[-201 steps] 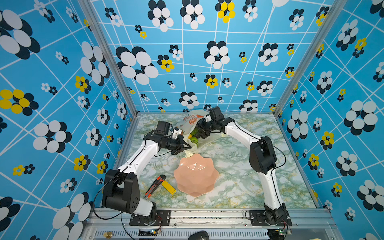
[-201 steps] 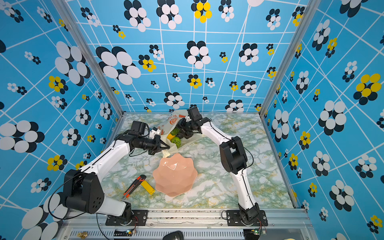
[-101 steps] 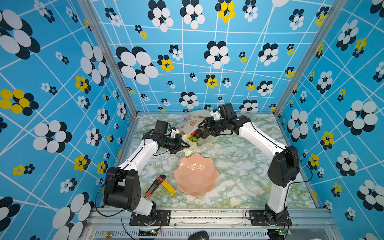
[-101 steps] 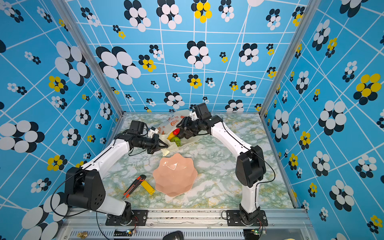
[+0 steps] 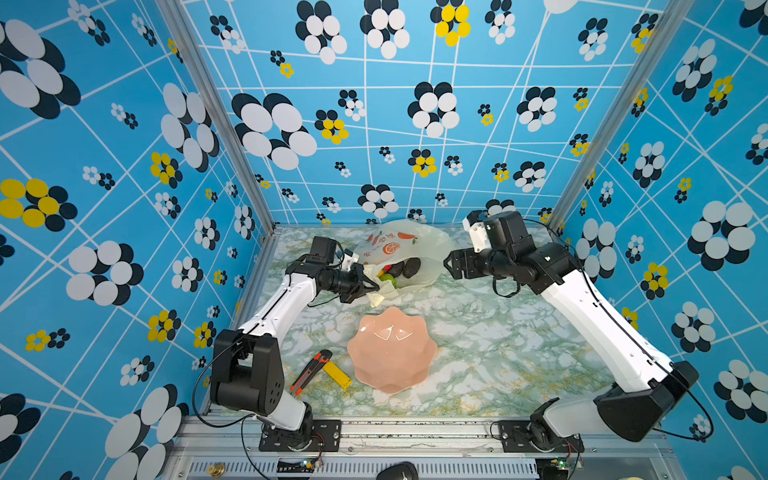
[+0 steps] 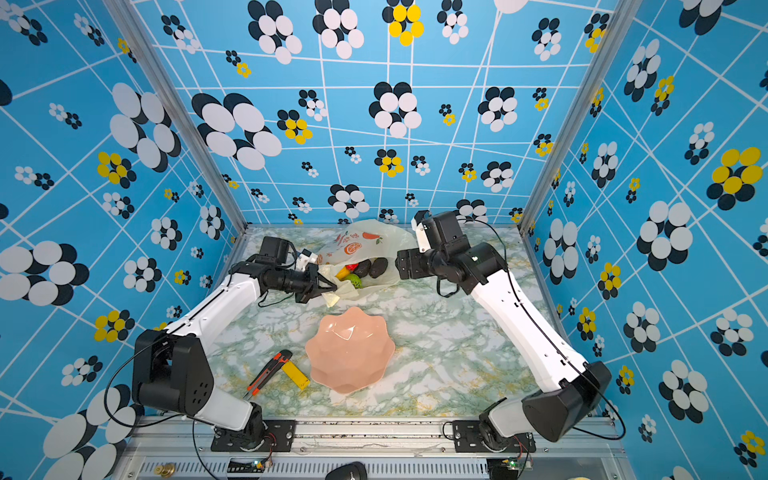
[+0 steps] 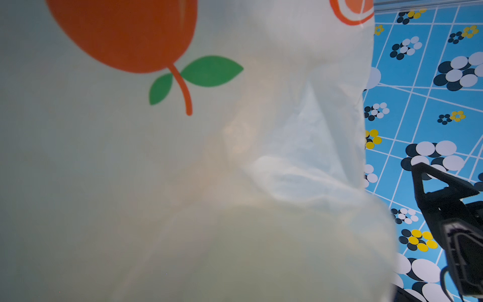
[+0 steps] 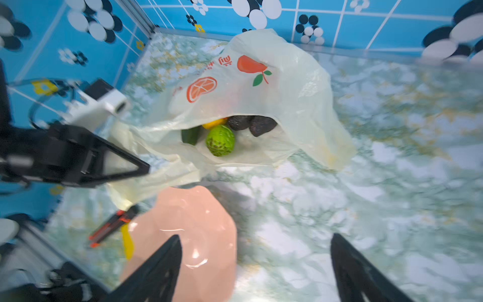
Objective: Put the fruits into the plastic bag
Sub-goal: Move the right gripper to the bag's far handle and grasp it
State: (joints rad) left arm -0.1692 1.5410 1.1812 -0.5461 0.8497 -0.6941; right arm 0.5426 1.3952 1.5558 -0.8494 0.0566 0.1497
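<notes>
fruits (image 8: 220, 140) partly hidden inside plastic bag (image 8: 287, 86), blurred bag filling left wrist view

Robot test cell in a lab, not a home or a shop. Boxed in on three sides by blue wall panels (image 5: 374, 137) printed with white lines and black, white and yellow flowers, framed by bare aluminium posts (image 5: 218, 120). Floored with a marble-patterned tabletop (image 5: 478, 340). Fitted with a left arm (image 5: 286, 307) and a right arm (image 5: 594, 320), white and black, bolted through black base plates (image 5: 328, 434) to a metal rail (image 5: 415, 430) along the front, above a small circuit board (image 5: 305, 462). Stocked only with mismatched props: pink bowl (image 5: 390, 353), utility knife (image 5: 309, 370), yellow block (image 5: 337, 374), plastic bag (image 5: 415, 241) holding toy fruits (image 5: 399, 270).
</notes>
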